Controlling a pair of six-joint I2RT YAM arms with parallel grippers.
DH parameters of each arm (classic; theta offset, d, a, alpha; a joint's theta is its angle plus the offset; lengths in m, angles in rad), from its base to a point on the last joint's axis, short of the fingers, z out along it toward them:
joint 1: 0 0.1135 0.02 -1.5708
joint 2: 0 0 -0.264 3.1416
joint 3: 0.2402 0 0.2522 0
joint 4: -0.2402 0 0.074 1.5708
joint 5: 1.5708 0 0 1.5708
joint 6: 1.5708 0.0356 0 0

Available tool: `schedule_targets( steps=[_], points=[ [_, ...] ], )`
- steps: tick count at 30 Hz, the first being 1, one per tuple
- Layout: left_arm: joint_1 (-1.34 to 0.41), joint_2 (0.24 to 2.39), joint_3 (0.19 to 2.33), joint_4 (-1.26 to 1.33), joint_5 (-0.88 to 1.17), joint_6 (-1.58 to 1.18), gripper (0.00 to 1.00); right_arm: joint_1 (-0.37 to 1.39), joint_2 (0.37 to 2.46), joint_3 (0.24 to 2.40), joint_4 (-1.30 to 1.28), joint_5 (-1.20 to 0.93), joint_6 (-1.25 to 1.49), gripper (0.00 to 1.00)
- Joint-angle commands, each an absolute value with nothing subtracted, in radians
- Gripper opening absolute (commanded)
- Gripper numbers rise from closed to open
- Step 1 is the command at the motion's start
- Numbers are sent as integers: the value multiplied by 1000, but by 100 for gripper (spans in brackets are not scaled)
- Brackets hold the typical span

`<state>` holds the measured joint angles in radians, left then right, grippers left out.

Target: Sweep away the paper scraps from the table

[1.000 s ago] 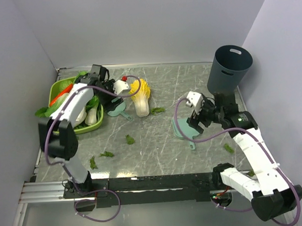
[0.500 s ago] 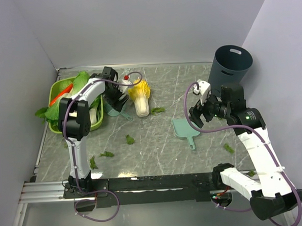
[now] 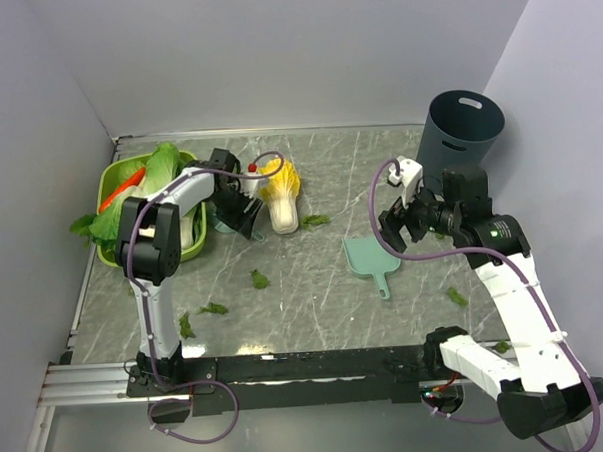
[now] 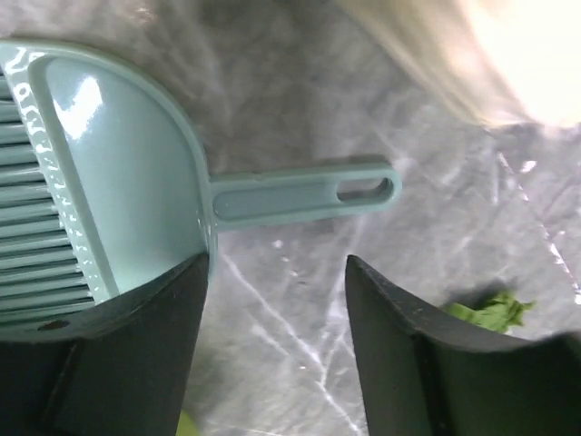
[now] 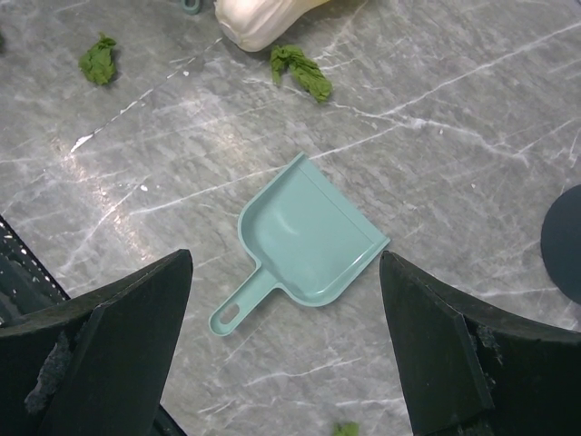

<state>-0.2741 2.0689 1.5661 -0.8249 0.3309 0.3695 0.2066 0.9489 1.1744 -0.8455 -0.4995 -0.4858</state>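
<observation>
From above, paper scraps (image 3: pixel 314 220) lay strewn over the counter (image 3: pixel 315 315) on the near side of the cabbage half (image 3: pixel 283 209), left fingers (image 3: pixel 244 213) just beside it, right fingers (image 3: pixel 392 234) well right of it; the left wrist view showed its fingers spread open, the right wrist view likewise.

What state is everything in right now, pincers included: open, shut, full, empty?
Left pincer: open, holding nothing.
Right pincer: open, holding nothing.
Dustpan: lying flat, empty, unheld.
Brush: lying down, unheld.
Bin: upright, open-topped.
Paper scraps: scattered, unswept.
</observation>
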Motion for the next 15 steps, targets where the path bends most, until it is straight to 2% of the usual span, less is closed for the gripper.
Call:
schedule_targets(
  steps=[1,9,13,15],
  points=[
    [-301,2033,1520,-842,489,336,65,195,948,1183,-798,-522,-465,91],
    [-347,1974,1479,-896,689,290,63,192,945,1158,-784,-522,-463,91],
    [-342,1857,1511,-994,654,374,67,189,937,1157,-796,-517,-482,91],
    [-334,1806,1529,-1038,592,512,69,187,931,1147,-795,-523,-491,91]
  ],
)
